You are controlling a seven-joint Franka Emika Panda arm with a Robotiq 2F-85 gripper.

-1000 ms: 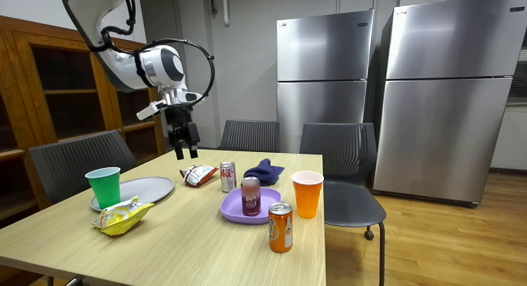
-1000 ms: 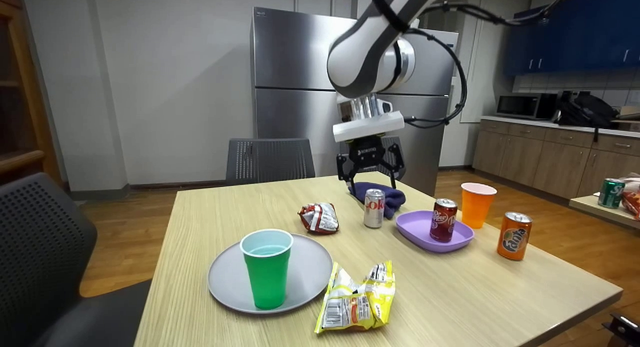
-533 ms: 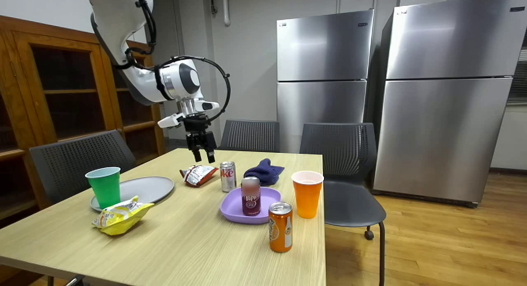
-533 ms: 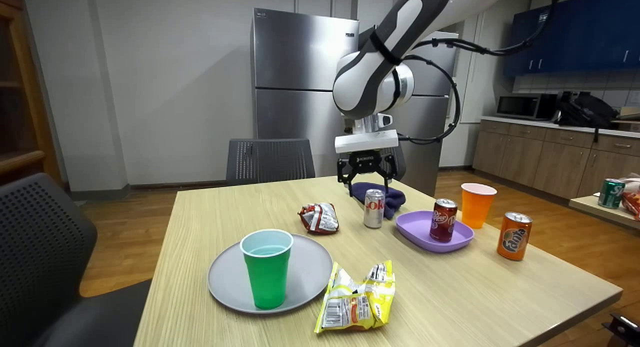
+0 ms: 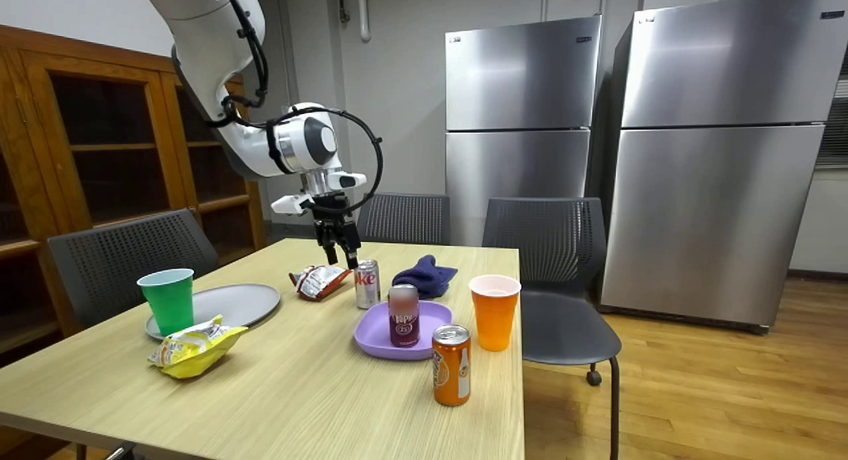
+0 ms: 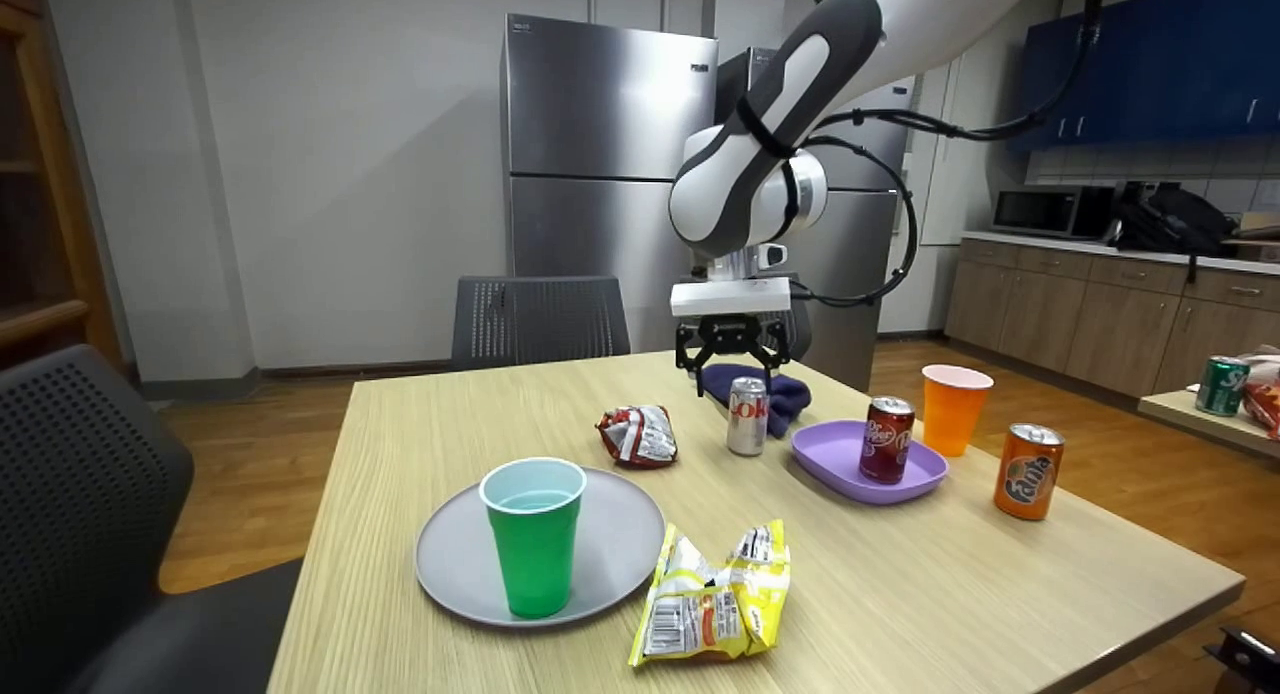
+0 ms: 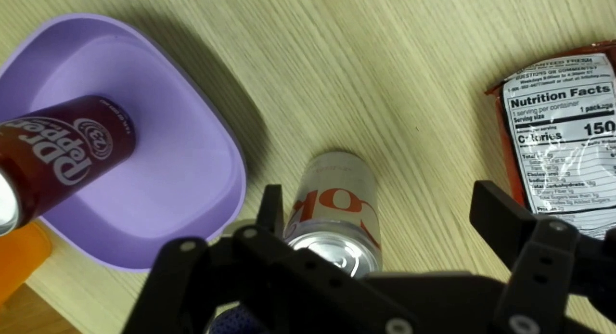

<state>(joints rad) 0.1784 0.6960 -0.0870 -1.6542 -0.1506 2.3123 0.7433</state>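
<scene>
Since the earlier frames, your arm (image 5: 255,148) and the hand (image 5: 342,262) have moved lower, toward four o'clock in an exterior view. You have the fingers set wide apart. Your worktop (image 5: 298,380) carries every item listed. By the wrist view's clock face: purple tray (image 7: 178,189) at nine, dark blue cloth (image 7: 236,323) at seven, red snack bag (image 7: 558,136) at three, Dr Pepper can (image 7: 70,153) inside the tray. Your silver Coke can (image 7: 337,206), just off centre toward five, stands upright between the fingers in that view, nearer the tray-side one; contact cannot be confirmed.
</scene>
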